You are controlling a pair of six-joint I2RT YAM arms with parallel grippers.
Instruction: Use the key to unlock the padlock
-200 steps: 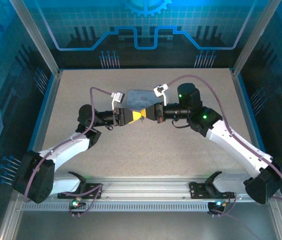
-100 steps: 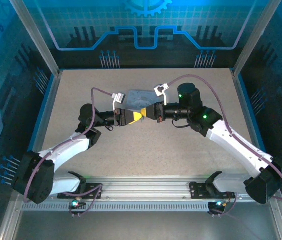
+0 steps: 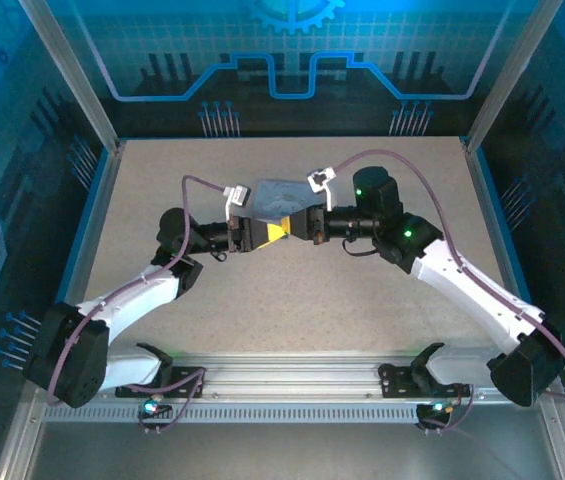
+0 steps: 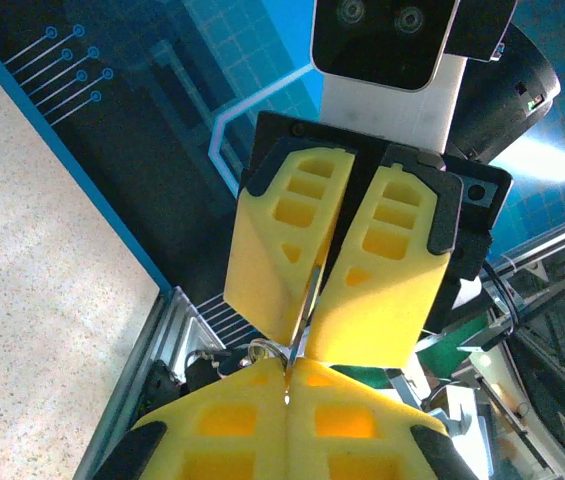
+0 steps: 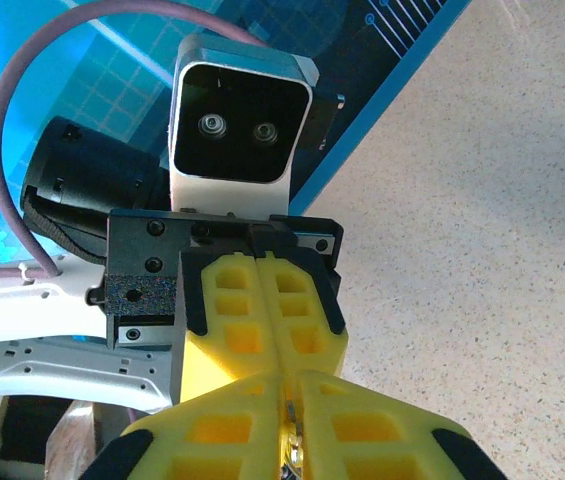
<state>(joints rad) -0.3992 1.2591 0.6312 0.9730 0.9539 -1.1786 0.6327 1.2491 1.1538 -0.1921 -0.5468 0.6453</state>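
Left wrist view: right pincer [image 4: 302,342] pinches the key [image 4: 310,295], tip-to-tip with the left pincer [image 4: 287,376], pressed shut on what seems the same key. Both are held clear of the surface [image 4: 42,230], likely to hand the key from right to left.

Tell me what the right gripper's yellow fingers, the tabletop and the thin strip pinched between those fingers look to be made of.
Right gripper fingers: matte yellow plastic, possibly printed, given the hollow ribbed pockets.
Tabletop: pale, finely speckled, matte; stone-look laminate or composite, hard to tell.
Thin strip: metal, by its bright glint along the edge; too small to say more.
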